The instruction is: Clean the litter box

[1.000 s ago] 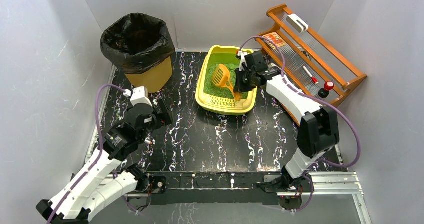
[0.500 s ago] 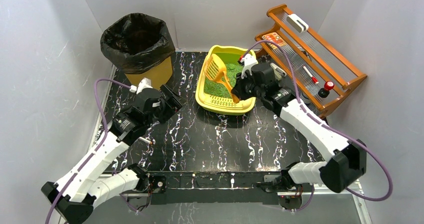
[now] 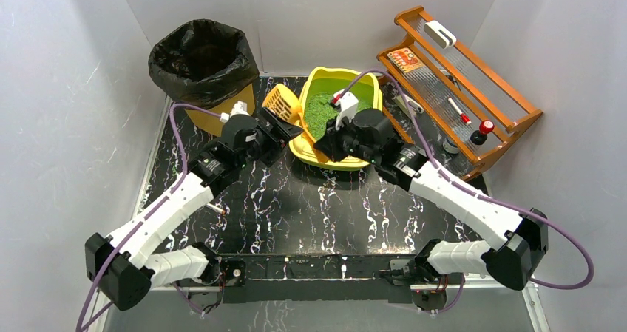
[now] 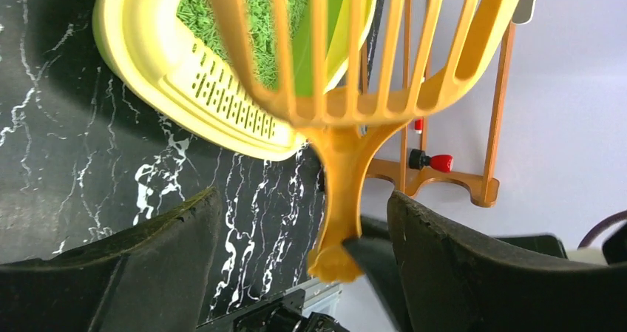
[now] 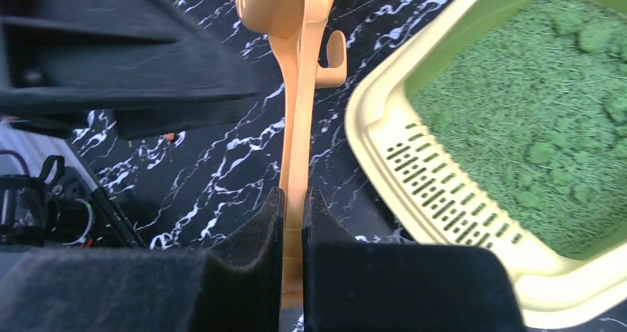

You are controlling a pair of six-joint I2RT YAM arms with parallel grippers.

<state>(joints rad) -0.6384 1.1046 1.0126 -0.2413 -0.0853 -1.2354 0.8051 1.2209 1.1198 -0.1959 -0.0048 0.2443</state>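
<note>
The yellow litter box (image 3: 334, 74) with green litter sits at the back centre; its slotted grate (image 5: 436, 188) faces the arms. An orange slotted scoop (image 3: 282, 103) hangs over the table left of the box, its head toward the bin. My right gripper (image 3: 323, 146) is shut on the end of the scoop's handle (image 5: 293, 162). My left gripper (image 4: 303, 225) stands open just short of that handle (image 4: 344, 177). In the top view most of the handle shows between the two grippers.
A yellow bin lined with a black bag (image 3: 203, 62) stands at the back left, just beyond the scoop head. A wooden rack (image 3: 473, 88) with small items leans at the back right. A small stick-like item (image 3: 214, 208) lies on the black marbled table.
The right gripper has carried the scoop out of the litter box and leftward toward the bin. The left arm has reached forward and right until its open jaws are close to the handle.
</note>
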